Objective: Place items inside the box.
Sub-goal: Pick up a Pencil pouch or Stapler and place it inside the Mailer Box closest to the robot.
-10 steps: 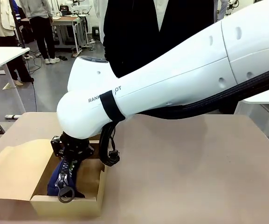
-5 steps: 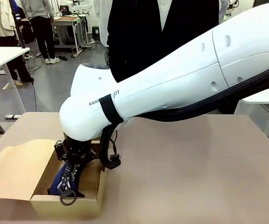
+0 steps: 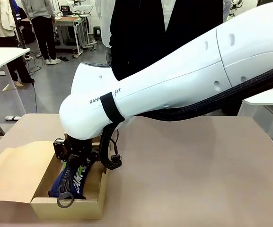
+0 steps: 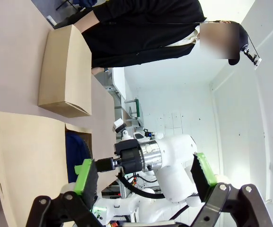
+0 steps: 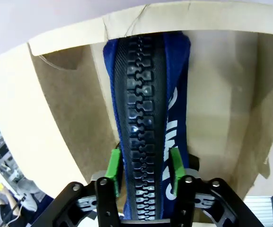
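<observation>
Front view, lower left: right claw (image 3: 75, 175) clamped on navy pouch (image 3: 62, 186), soft fabric w/ chunky black zip (image 5: 143, 109), tilted inside plain cardboard box (image 3: 65, 208). Left claw (image 4: 143, 170) spread apart.

The right arm (image 3: 174, 90) spans the surface (image 3: 198, 175) from the right edge to the box (image 3: 65, 209), closing off approach across the middle and from above the box. Inside, the navy blue zip pouch (image 5: 148, 94) runs the box's length, clamped between the fingers (image 5: 113, 168) of the right gripper (image 5: 144, 170). Narrow gaps stand open on either side against the cardboard walls. The open flap (image 3: 13, 172) spreads out on the left. Right of the box the surface is bare. A person (image 3: 164, 28) stands at the far edge. The left gripper (image 4: 144, 172), fingers spread, is apart on the flap side.
</observation>
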`<state>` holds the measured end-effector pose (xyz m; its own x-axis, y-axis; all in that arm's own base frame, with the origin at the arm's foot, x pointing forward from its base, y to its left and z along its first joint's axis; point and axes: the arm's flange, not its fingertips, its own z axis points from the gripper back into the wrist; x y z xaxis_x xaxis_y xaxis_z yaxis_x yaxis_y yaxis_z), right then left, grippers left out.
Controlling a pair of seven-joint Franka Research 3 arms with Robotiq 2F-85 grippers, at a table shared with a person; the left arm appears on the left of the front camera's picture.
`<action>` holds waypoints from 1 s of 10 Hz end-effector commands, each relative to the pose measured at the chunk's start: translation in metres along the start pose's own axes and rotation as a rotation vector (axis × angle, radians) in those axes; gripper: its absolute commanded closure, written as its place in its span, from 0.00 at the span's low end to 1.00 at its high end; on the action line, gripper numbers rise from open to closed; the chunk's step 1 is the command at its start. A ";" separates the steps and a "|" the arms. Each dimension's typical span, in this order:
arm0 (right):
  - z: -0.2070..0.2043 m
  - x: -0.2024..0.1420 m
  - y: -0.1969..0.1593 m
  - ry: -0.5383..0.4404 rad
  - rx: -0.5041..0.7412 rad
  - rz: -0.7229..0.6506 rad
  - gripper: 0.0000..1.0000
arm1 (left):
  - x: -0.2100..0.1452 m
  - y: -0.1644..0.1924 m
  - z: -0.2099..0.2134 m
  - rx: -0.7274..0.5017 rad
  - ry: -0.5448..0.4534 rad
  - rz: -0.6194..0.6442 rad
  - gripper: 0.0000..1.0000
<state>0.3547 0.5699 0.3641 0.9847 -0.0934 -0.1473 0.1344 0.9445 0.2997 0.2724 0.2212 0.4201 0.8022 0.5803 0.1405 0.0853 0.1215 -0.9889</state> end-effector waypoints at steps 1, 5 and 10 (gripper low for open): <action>0.008 -0.001 -0.004 -0.023 0.015 -0.018 0.00 | -0.003 -0.001 0.001 -0.010 0.001 -0.016 0.00; 0.050 -0.013 -0.033 0.010 0.138 0.077 0.00 | -0.003 -0.001 0.001 -0.010 0.001 -0.016 0.00; 0.149 -0.061 -0.168 0.175 0.227 0.357 0.00 | -0.003 -0.001 0.001 -0.010 0.001 -0.016 0.00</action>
<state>0.3207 0.4091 0.4580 0.9596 0.2380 -0.1500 -0.1223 0.8329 0.5398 0.2723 0.2213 0.4203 0.8020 0.5805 0.1411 0.0858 0.1217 -0.9888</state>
